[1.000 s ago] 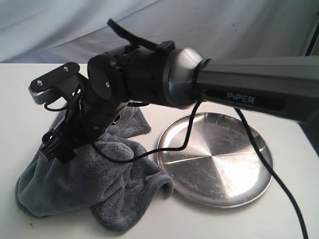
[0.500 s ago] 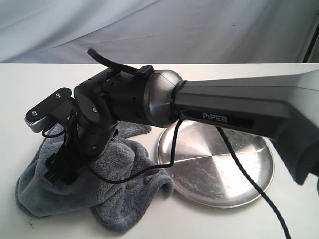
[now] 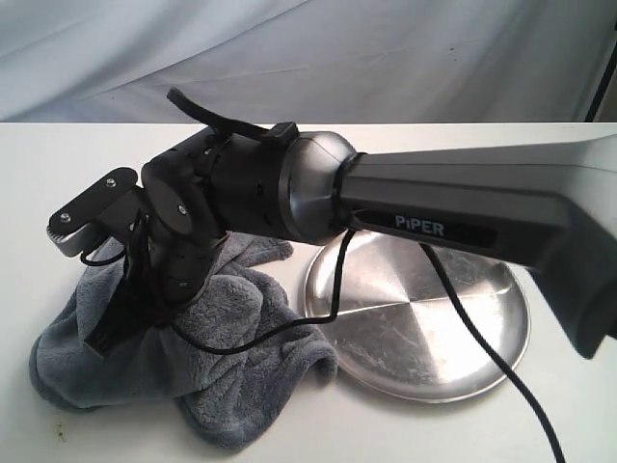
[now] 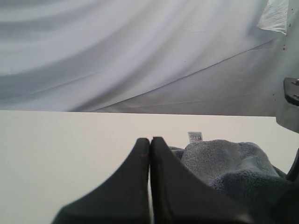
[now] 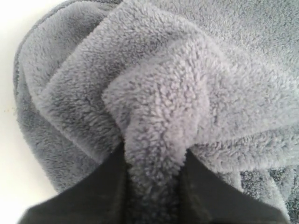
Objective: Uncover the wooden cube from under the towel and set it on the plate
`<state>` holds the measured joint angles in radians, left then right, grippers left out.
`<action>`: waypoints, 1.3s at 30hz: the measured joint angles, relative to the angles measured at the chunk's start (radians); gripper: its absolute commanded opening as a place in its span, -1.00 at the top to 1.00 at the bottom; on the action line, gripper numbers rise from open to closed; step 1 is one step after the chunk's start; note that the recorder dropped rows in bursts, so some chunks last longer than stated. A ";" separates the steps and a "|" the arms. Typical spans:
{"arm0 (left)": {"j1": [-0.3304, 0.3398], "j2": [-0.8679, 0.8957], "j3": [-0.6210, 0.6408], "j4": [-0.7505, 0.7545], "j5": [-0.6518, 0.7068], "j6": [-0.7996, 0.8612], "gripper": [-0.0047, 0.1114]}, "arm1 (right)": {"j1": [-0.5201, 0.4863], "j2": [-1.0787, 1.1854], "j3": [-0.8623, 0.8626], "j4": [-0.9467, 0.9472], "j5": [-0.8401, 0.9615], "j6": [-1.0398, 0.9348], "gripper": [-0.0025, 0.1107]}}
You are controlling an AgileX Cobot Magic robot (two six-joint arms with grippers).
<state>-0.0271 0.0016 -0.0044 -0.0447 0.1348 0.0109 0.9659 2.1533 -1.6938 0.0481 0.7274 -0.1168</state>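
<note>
The dark grey towel [image 3: 241,367] lies bunched on the white table, left of the steel plate [image 3: 424,318]. My right gripper [image 3: 111,333] reaches across from the right and is down in the towel's left part. In the right wrist view the right gripper [image 5: 154,151] is shut on a raised fold of the towel [image 5: 187,70]. The left gripper [image 4: 150,140] is shut and holds nothing, well above the table and away from the towel [image 4: 229,163]. The wooden cube is hidden. The plate holds nothing.
The right arm's black cable [image 3: 333,289] hangs over the towel and the plate's left rim. A grey backdrop cloth [image 3: 386,58] hangs behind the white table [image 3: 29,193]. The left arm does not show in the exterior view.
The right arm moved down a little at the towel. In the last half second it barely moved, and the towel's left side gathered slightly round its fingers.
</note>
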 measured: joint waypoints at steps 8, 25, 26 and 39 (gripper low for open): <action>0.000 0.000 0.000 0.000 0.000 0.000 0.89 | 0.000 -0.053 0.000 0.033 0.064 0.000 0.96; 0.000 0.000 0.000 0.000 0.000 0.000 0.89 | -0.006 -0.255 0.000 -0.137 -0.216 0.000 0.96; 0.000 0.000 0.000 0.000 0.000 0.000 0.89 | -0.013 -0.255 0.000 -0.178 -0.223 0.002 0.96; 0.000 0.000 0.000 0.000 0.000 0.000 0.89 | -0.141 -0.255 -0.012 -0.473 -0.296 0.262 0.96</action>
<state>-0.0271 0.0016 -0.0044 -0.0447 0.1348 0.0109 0.8253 1.8979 -1.7057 -0.4247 0.4317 0.1452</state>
